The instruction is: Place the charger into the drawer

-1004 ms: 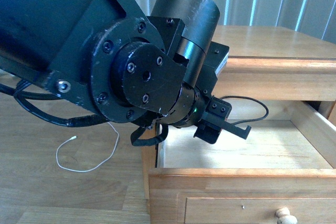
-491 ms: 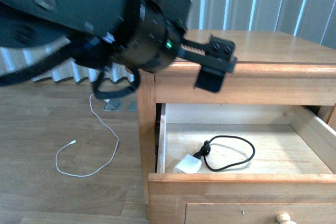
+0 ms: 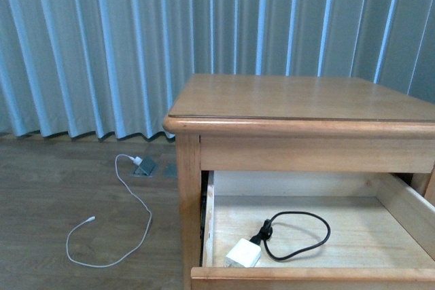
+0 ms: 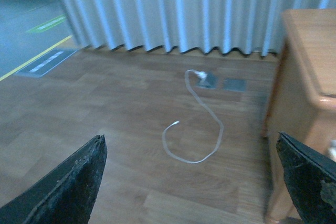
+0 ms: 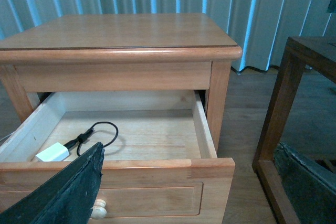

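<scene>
Most of the job looks done: the charger [image 3: 242, 254] lies inside the drawer [image 3: 306, 274], close to its front rim on the robot's left. Its black cable is looped beside it on the pale wood. The drawer stands pulled out, so at most pushing it shut remains, if that is wanted. The left pincer [image 4: 189, 139] and right pincer [image 5: 188, 148] both gape wide, gripping nothing. No brand, label or writing is readable anywhere.
</scene>
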Robot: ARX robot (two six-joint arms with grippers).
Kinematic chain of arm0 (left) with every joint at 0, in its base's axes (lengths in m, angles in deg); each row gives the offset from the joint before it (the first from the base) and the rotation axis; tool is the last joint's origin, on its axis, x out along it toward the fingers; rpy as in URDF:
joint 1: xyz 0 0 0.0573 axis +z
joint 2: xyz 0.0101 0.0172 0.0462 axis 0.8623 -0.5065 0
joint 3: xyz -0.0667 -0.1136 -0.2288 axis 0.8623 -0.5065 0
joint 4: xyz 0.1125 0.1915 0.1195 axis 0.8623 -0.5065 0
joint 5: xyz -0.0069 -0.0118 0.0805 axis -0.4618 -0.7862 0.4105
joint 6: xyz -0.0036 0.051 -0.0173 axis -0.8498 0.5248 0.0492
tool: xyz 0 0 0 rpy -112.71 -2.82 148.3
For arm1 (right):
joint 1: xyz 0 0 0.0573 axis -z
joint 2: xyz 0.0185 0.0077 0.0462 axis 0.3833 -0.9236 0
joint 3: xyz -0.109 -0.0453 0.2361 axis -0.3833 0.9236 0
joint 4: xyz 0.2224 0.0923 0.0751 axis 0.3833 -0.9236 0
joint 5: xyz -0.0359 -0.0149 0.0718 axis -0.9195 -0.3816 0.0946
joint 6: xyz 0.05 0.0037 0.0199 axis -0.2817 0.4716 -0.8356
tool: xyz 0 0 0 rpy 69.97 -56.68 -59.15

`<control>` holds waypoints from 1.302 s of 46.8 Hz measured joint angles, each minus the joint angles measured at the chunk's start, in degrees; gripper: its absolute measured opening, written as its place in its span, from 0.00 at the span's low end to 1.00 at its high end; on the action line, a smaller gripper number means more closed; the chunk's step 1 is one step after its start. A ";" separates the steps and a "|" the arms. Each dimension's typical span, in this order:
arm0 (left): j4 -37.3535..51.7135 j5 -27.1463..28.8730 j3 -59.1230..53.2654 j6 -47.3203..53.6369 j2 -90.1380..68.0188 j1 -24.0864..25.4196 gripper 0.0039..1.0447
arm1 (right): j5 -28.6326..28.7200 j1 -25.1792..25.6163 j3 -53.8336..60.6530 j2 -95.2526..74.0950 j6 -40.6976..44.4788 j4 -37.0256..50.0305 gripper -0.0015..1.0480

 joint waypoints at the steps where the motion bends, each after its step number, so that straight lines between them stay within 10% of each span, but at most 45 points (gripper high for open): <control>1: -1.70 2.10 -1.29 -1.36 2.12 -0.13 0.94 | 0.02 0.00 0.00 0.00 0.00 0.00 0.92; 6: -14.01 11.74 -8.17 -12.44 14.88 -1.16 0.94 | 0.00 0.00 0.00 0.00 0.00 -0.02 0.92; 14: -16.02 12.50 -8.92 -18.73 17.35 -1.44 0.94 | -0.02 -0.02 0.00 0.00 0.00 -0.02 0.92; 20: -2.58 -24.55 -18.18 -5.38 27.19 9.16 0.66 | 0.00 -0.02 0.00 0.00 0.00 0.00 0.92; 25: -2.38 -34.27 -21.59 -2.10 30.25 13.60 0.45 | 0.02 -0.04 0.00 0.00 0.00 0.00 0.92; 36: -2.51 -39.91 -25.92 -0.85 35.08 19.80 0.04 | -0.04 -0.04 0.00 0.00 0.00 0.00 0.92; 61: -11.26 -49.13 -30.38 -0.42 48.28 29.20 0.04 | -0.02 -0.04 0.00 0.00 0.00 -0.02 0.92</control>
